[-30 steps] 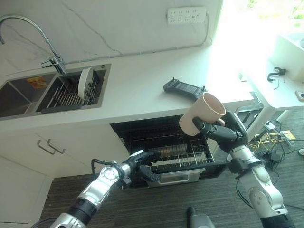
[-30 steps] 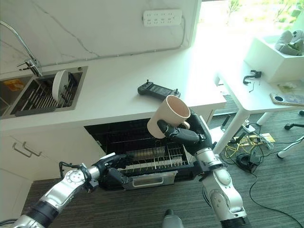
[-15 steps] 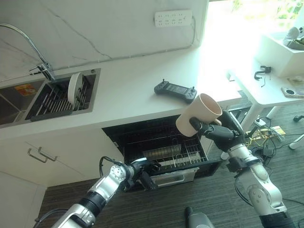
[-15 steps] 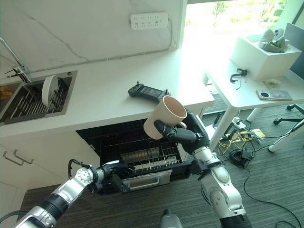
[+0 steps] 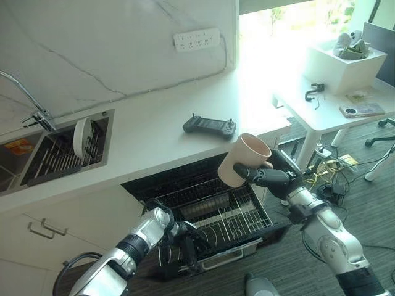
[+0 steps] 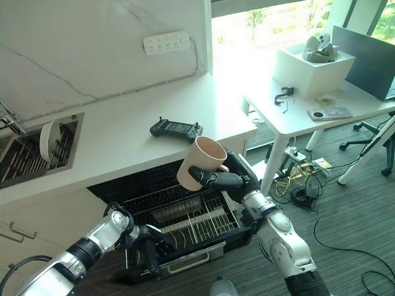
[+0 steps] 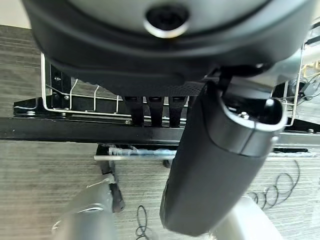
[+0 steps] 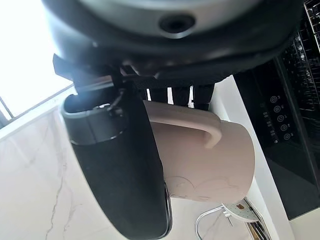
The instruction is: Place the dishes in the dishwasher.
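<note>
The right hand (image 6: 223, 180) holds a beige mug (image 6: 199, 162) in the air above the open dishwasher (image 6: 179, 216); its fingers and thumb are curled around the mug's body, near the handle, and the mug is tilted with its opening toward the upper right. The mug is above the pulled-out wire rack (image 5: 225, 216) and does not touch it. The left hand (image 5: 183, 237) is low at the front edge of the dishwasher's rack, on the left side; in the left wrist view its fingers (image 7: 155, 107) reach over the dark front edge of the rack, but I cannot tell if they grip it. On the white table (image 5: 154, 132) above the dishwasher lies a black controller (image 5: 209, 126). At the far left, a white plate (image 5: 80, 137) stands upright in the drying rack (image 5: 52, 157) inside the sink (image 5: 24, 160), beside the faucet (image 5: 31, 108).
</note>
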Robot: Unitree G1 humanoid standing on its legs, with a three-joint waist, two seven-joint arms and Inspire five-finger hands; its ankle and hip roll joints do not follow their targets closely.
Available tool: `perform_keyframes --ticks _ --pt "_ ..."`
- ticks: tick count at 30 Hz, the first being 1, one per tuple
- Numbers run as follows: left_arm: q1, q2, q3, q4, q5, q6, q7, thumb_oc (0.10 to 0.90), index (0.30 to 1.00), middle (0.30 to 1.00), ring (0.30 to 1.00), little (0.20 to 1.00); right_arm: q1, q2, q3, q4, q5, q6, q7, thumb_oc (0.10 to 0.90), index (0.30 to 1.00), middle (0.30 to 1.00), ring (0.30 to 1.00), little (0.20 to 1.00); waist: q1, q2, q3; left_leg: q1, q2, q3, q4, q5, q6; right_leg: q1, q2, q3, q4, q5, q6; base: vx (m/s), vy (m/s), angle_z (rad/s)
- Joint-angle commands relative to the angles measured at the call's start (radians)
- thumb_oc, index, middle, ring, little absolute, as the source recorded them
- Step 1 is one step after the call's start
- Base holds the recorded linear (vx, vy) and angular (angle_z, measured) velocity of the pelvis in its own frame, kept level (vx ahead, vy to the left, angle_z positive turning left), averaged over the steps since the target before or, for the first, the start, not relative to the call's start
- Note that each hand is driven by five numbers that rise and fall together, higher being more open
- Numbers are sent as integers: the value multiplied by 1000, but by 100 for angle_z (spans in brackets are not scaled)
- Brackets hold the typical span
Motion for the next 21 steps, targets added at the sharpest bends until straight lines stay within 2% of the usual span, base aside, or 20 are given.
perform_keyframes --ticks 1,3,6,8,11,12,14,15,16,17,18,21 --pt "171 -18 -148 -80 -176 11 -459 800 900 900 900 900 -165 35 -55 -74 27 -88 59 400 300 300 300 300 -8 -14 7 -88 68 -13 135 -81 3 41 -74 -4 28 -118 89 5 26 -3" --pt "172 -14 -152 -110 -190 12 -466 800 900 900 900 900 -166 37 -55 -67 24 -88 63 400 300 300 300 300 -8 -13 6 -88 67 -14 135 -82 3 42 -74 -5 28 -119 88 0 0 0" --pt "175 3 -138 -164 -237 3 -385 800 900 900 900 900 -162 38 -57 -65 17 -90 60 400 300 300 300 300 3 -12 1 -97 66 -18 135 -75 3 37 -75 -10 28 -115 86 0 0 0" --pt "175 10 -108 -201 -315 -2 -284 800 900 900 900 900 -153 36 -59 -66 16 -97 56 400 300 300 300 300 9 -13 2 -94 64 -23 135 -78 3 44 -79 -18 28 -120 87 0 0 0" --pt "171 38 2 -314 -510 -16 -33 800 900 900 900 900 -102 28 -79 -77 12 -125 54 400 300 300 300 300 34 -19 0 -97 64 -34 135 -72 0 50 -85 -33 28 -117 87 8 -24 3" --pt "175 59 56 -365 -608 -54 85 800 900 900 900 900 -77 27 -93 -79 3 -138 53 400 300 300 300 300 44 -23 -2 -97 65 -38 135 -69 -2 52 -89 -40 28 -115 87 12 -40 7" --pt "190 89 159 -427 -728 -113 202 800 900 900 900 900 -45 27 -122 -83 -21 -152 47 400 300 300 300 300 62 -31 0 -98 66 -48 135 -65 -5 56 -94 -51 28 -111 88 13 -56 17" --pt "202 110 241 -480 -899 -179 265 800 900 900 900 900 -28 26 -145 -84 -39 -163 43 400 300 300 300 300 76 -39 1 -99 66 -55 135 -64 -6 58 -99 -62 28 -109 88 13 -85 19" --pt "236 78 364 -551 -1010 -186 327 800 900 900 900 900 -10 39 -167 -77 -82 -178 29 400 300 300 300 300 93 -48 2 -102 67 -62 135 -63 -8 60 -105 -74 28 -108 86 3 -84 20" --pt "250 66 400 -562 -1042 -207 356 800 900 900 900 900 -8 44 -174 -72 -99 -182 20 400 300 300 300 300 101 -52 -2 -109 68 -65 135 -58 -8 54 -105 -76 28 -103 83 17 -87 24" --pt "280 24 472 -582 -1056 -288 433 800 900 900 900 900 -13 47 -185 -66 -150 -174 -21 400 300 300 300 300 119 -67 2 -107 67 -81 135 -58 -10 62 -108 -88 28 -104 78 12 -61 32" --pt "312 -15 529 -637 -1061 -337 511 800 900 900 900 900 -20 32 -202 -69 -223 -129 -84 400 300 300 300 300 142 -85 -2 -116 65 -101 135 -57 -12 63 -112 -104 28 -106 72 15 -66 25"
